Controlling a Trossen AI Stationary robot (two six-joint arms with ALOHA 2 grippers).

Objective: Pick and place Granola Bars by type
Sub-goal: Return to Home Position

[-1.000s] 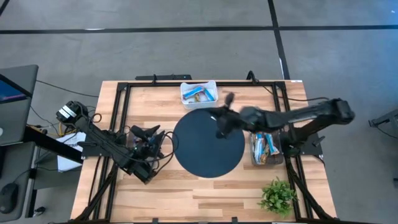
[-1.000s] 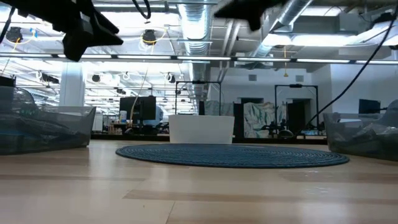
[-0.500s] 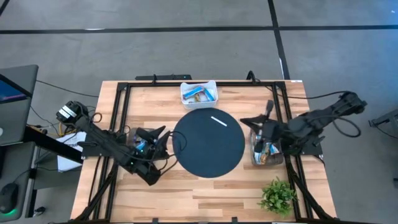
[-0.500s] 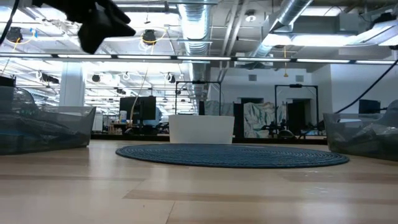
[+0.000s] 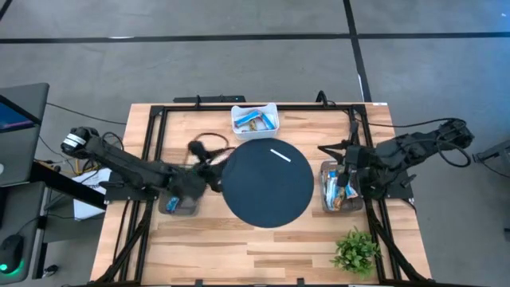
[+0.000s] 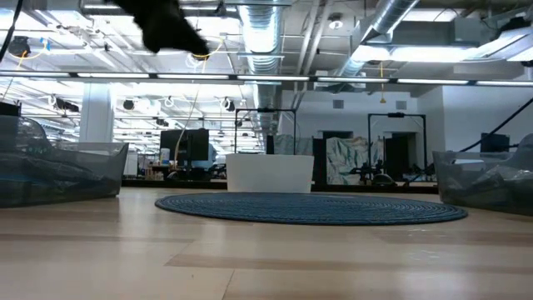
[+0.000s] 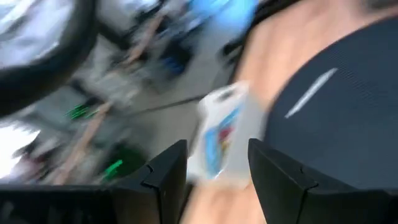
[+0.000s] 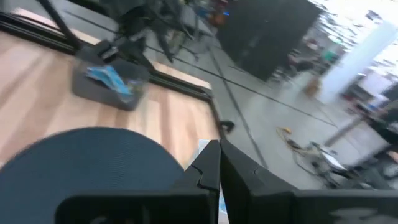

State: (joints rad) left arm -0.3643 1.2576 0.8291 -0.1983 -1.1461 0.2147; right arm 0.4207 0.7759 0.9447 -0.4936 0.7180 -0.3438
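- High view: the granola bars lie in the white bin at the far edge of the bench, and in the clear bin under the right gripper. None lie on the round dark mat. Only a thin white strip is there. The left gripper hangs just beside the mat's left edge.
- Low view: a blurry dark arm crosses high up. Nothing touches the mat.
- Left wrist view: the left gripper's fingers stand apart and hold nothing.
- Right wrist view: the right gripper's fingers are pressed together and empty. Across the mat, a grey bin holds blue bars.
- The bars look light, flat and thin. Their shiny wrappers may slip, and the bars could crush. It seems best to pinch one gently across its narrow middle.
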